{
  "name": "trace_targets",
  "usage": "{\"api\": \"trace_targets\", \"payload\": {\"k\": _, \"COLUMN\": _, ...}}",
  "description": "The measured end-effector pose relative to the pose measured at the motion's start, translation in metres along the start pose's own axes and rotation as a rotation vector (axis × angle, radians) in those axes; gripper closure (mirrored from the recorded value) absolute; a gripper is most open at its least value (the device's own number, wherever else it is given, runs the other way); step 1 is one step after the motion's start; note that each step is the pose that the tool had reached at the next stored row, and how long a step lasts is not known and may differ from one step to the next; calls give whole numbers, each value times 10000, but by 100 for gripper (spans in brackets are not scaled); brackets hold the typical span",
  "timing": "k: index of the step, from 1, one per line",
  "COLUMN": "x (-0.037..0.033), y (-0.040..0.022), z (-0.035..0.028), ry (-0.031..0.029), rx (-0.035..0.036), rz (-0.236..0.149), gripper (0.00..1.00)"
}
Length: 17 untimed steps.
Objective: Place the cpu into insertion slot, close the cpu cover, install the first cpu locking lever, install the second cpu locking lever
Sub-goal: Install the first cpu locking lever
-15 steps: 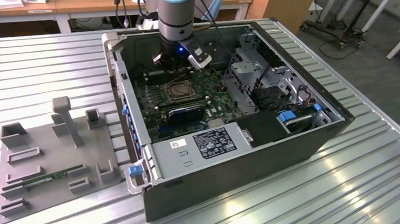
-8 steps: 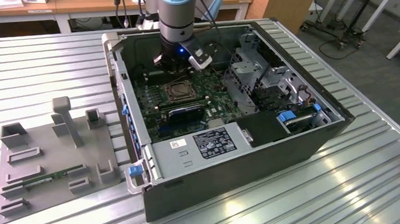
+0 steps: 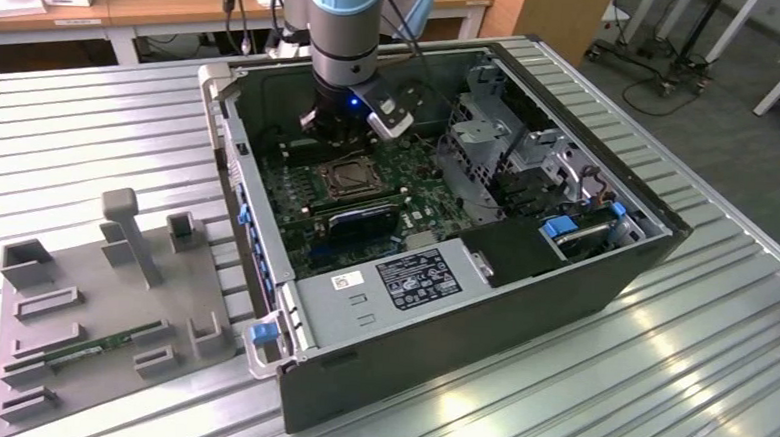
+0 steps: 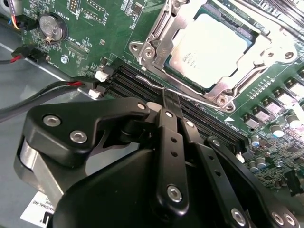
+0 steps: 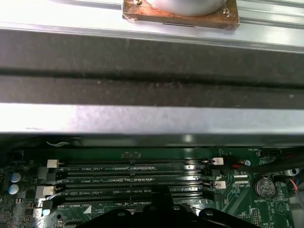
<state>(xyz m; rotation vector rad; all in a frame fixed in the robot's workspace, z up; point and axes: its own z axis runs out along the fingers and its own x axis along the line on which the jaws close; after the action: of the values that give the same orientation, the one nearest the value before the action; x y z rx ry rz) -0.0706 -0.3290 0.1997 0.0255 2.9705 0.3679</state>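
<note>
The cpu, with its silvery-tan top, lies flat in the insertion slot on the green motherboard. The silvery cpu cover is down around it, framing the chip. A thin wire locking lever runs along the socket's edge beside the black memory slots. In the second wrist view my gripper is shut, its narrow tips together and resting at this lever. In the exterior view my gripper hangs inside the open case, just behind the socket.
The open computer case walls in the board on all sides. Black and red cables and a coin battery lie near the memory slots. A grey fixture plate sits on the slatted table at the exterior view's left.
</note>
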Motion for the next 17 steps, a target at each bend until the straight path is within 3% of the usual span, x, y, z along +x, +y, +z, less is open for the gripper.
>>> {"api": "trace_targets", "payload": {"k": 17, "x": 8, "y": -26, "z": 99, "ry": 2, "rx": 5, "rz": 1, "gripper": 89}}
